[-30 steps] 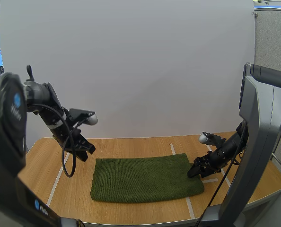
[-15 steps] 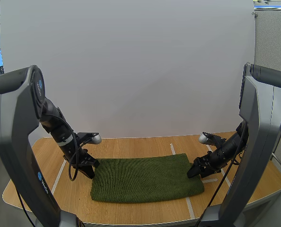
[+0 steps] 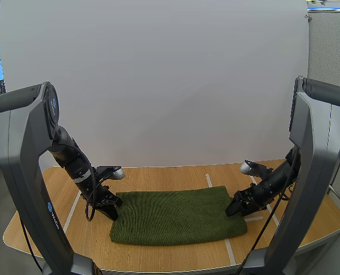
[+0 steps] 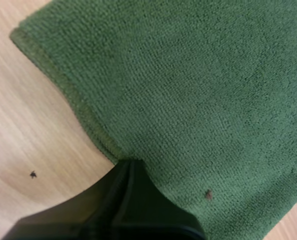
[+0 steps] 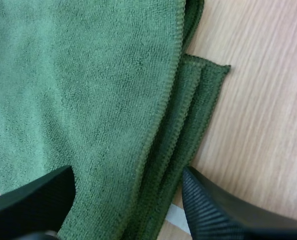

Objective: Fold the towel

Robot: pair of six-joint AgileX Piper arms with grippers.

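The green towel (image 3: pixel 176 216) lies flat on the bench (image 3: pixel 158 176), layered, its long axis running side to side between the arms. The left pincer (image 3: pixel 113 213) sits at its left end, closed into one dark wedge whose tip touches the hem; whether any cloth is caught cannot be told. The right pincer (image 3: pixel 232 211) stands open astride the stacked hems at the right end. Each arm is nearest its own short end, so the next fold likely carries one end across to the other.

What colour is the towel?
The towel is dark green; the left wrist view shows it best.
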